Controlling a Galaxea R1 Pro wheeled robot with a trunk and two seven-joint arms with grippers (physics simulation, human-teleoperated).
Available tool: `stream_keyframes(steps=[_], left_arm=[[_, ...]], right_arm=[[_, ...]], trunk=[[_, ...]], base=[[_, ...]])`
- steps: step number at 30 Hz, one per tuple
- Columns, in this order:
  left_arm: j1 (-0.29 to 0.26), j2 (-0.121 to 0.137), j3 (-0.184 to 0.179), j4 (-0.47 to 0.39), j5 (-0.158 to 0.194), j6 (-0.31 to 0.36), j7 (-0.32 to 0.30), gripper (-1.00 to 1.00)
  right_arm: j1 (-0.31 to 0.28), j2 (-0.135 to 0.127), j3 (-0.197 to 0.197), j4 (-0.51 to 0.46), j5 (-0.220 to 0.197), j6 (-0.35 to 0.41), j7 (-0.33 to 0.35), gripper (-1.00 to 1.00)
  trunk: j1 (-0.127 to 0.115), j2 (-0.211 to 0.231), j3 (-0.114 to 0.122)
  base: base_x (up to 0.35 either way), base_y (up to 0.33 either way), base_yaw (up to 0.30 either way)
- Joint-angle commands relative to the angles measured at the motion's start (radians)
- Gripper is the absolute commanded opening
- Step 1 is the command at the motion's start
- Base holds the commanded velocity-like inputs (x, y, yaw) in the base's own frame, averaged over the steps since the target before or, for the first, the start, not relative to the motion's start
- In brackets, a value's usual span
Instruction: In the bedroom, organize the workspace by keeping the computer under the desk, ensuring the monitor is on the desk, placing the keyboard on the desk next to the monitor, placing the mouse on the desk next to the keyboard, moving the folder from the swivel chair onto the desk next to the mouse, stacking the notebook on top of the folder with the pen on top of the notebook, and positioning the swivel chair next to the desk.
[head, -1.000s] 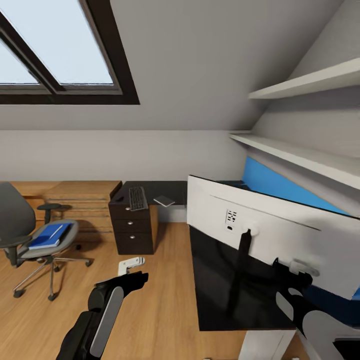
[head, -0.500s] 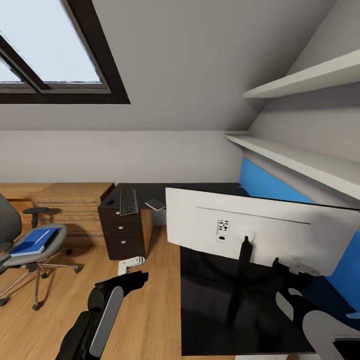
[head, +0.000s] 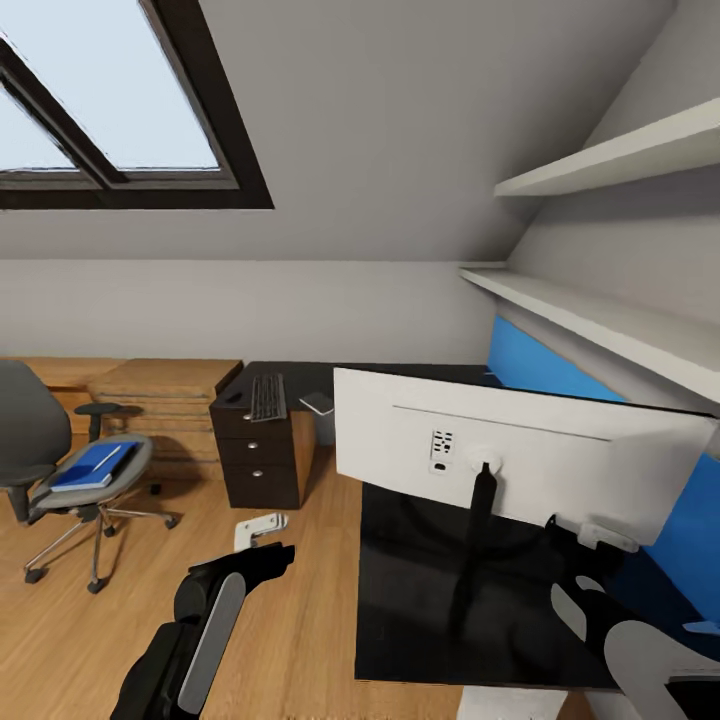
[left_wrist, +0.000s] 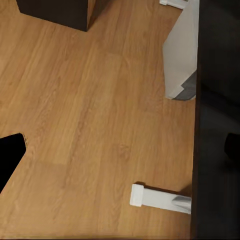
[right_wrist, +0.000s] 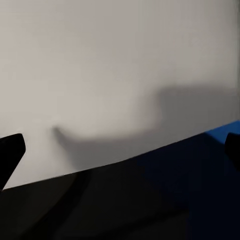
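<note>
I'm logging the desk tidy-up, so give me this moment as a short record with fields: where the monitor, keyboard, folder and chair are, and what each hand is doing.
monitor: upright on the desk, pale back toward the camera
keyboard: on the far wing of the desk, above the drawers
folder: blue, lying on the swivel chair seat, a thin white item on it
swivel chair: on the wood floor, left of the drawers, apart from the desk
left hand: over bare floor, open, empty
right hand: beside the monitor's lower edge, open
</note>
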Motion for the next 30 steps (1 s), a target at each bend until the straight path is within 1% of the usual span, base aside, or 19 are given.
stream_keyframes(steps=[1,18,23,30], left_arm=[[-0.001,0.000,-0.001,-0.001,0.011,0.003,0.010,1.00],[-0.001,0.000,-0.001,-0.001,0.010,0.003,0.012,1.00],[-0.001,0.000,-0.001,-0.001,0.010,0.003,0.012,1.00],[-0.001,0.000,0.000,-0.001,0.010,0.003,0.013,1.00]], right_arm=[[-0.001,-0.001,0.007,0.000,-0.007,-0.003,-0.003,1.00],[-0.001,-0.002,0.007,0.000,-0.007,-0.003,-0.003,1.00],[-0.001,-0.002,0.006,0.000,-0.007,-0.003,-0.003,1.00],[-0.001,-0.002,0.006,0.000,-0.007,-0.002,-0.003,1.00]], trunk=[[0.000,-0.001,-0.002],[0.000,-0.001,-0.013],[0.000,-0.001,-0.015],[0.000,-0.001,-0.016]], base=[[-0.240,-0.212,0.232],[-0.245,-0.220,0.229],[-0.134,-0.115,0.086],[-0.030,-0.026,0.019]])
